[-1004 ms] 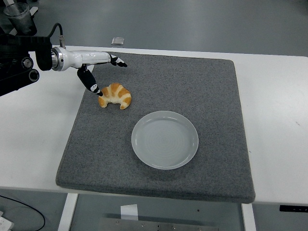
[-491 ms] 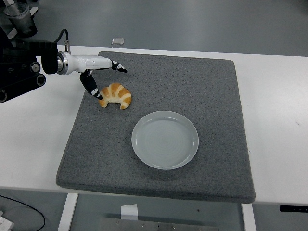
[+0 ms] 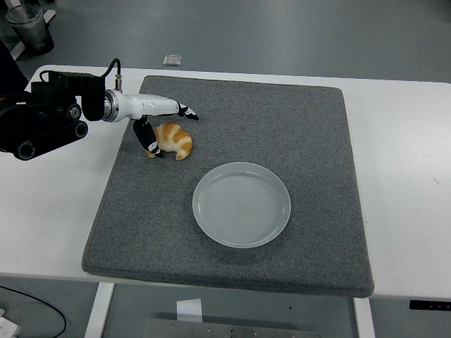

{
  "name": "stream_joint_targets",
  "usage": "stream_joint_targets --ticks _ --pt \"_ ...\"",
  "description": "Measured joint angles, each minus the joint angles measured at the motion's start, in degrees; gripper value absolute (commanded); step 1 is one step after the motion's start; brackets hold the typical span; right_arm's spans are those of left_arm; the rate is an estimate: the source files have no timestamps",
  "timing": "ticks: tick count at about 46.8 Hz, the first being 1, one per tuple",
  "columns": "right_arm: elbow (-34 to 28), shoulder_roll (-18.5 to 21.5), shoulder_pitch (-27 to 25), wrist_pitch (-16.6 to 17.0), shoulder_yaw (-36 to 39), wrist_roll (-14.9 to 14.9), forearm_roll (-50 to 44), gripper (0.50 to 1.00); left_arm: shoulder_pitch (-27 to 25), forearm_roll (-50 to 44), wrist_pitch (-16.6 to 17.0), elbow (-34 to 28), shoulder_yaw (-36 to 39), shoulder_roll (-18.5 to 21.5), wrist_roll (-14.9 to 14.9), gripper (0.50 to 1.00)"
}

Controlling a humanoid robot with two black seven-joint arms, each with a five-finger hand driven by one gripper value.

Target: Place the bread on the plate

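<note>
Fingers [image 3: 151, 144] seemingly around bread [image 3: 173, 139]

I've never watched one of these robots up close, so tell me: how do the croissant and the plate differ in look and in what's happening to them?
The croissant is golden-brown, curved and ridged; the plate is pale grey, round and smooth. The croissant is clearly smaller than the plate. The left hand straddles the croissant, one finger over it and one at its left end; nothing touches the plate, which is empty. Both rest on the grey mat, apart from each other.
</note>
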Motion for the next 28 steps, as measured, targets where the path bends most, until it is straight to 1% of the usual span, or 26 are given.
stream_joint_targets --ticks 11,16,22,25,28 --pt "0.0 0.0 0.0 0.0 0.0 0.0 0.0 0.932 1.1 0.5 0.1 1.6 0.1 -1.8 0.1 0.996" --pt "0.0 0.0 0.0 0.0 0.0 0.0 0.0 0.932 1.2 1.0 1.0 1.9 0.1 -2.0 0.1 0.994" --pt "0.0 0.0 0.0 0.0 0.0 0.0 0.0 0.932 1.2 1.5 2.0 2.4 0.1 -2.7 0.3 0.979" --pt "0.0 0.0 0.0 0.0 0.0 0.0 0.0 0.932 1.2 2.1 2.1 2.9 0.1 -2.8 0.3 0.941" --pt "0.0 0.0 0.0 0.0 0.0 0.0 0.0 0.932 1.2 2.6 2.1 3.0 0.1 -3.0 0.3 0.932"
